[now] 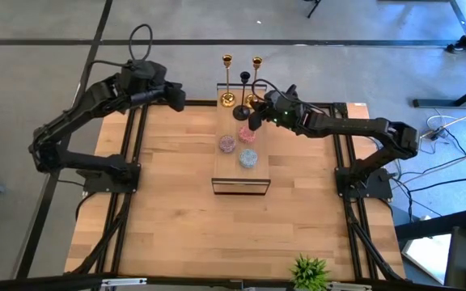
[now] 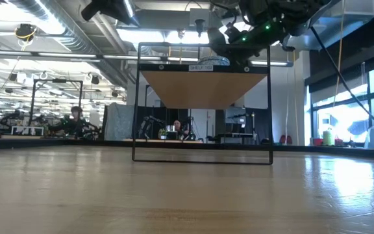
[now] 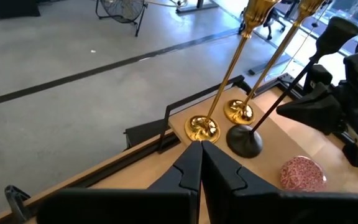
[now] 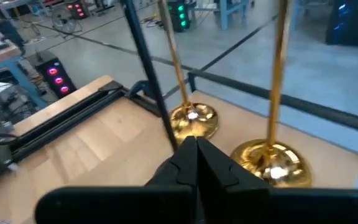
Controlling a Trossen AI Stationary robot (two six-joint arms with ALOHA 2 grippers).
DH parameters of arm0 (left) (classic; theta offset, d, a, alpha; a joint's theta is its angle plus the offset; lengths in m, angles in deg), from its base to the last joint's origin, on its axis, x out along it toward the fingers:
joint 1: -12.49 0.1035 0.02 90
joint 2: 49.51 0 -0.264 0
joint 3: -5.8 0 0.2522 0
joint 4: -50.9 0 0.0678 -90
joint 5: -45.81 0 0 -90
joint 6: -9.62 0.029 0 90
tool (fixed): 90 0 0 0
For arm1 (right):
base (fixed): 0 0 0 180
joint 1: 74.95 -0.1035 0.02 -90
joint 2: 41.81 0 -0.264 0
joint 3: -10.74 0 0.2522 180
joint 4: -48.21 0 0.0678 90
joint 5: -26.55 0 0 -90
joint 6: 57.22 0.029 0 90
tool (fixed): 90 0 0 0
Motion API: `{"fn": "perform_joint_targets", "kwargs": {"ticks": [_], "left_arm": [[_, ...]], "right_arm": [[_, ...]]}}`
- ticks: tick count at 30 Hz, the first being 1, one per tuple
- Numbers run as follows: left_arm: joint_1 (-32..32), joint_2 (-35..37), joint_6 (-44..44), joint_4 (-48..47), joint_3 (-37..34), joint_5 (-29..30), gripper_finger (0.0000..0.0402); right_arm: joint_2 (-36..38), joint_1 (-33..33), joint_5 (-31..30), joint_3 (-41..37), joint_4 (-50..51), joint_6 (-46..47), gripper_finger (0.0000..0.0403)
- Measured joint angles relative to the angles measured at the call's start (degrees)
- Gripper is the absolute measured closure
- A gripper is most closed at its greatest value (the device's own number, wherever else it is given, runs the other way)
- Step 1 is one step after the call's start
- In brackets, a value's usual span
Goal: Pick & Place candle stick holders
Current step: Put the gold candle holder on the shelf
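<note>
The black candlestick point(image 1: 243, 109) stands upright at the shelf's point(image 1: 217, 182) far edge, touching the clenched right gripper point(image 1: 254, 123) (empty, I think), while the left gripper point(image 1: 182, 100), also closed on nothing, hangs farther off beside the far-left corner.

- High view looks straight down over the whole table point(image 1: 184, 218).
- Low view sits at tabletop level, facing the room.
- Both wrist views look closely at the candlesticks point(image 3: 229, 74) by the far edge.
</note>
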Motion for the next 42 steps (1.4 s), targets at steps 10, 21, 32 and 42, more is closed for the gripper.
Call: {"fn": "perform_joint_targets", "kwargs": {"ticks": [10,21,32,42], "left_arm": [[0.0,1.27,-0.65,0.18,0.0,0.04,0.0399],[0.0,1.34,-0.67,0.35,0.0,0.76,0.04],[0.0,1.34,-1.05,0.37,0.0,1.27,0.0399],[0.0,1.34,-1.07,0.36,0.0,1.29,0.04]], "right_arm": [[0.0,0.15,-3.13,0.0,-0.83,-0.6,0.0403],[0.02,1.6,-3.07,0.0,-2.35,-0.64,0.0403],[-1.98,1.92,-1.16,0.04,-5.56,-0.18,0.0403],[-1.97,2.16,-4.08,0.04,-5.65,-0.74,0.0403]]}}
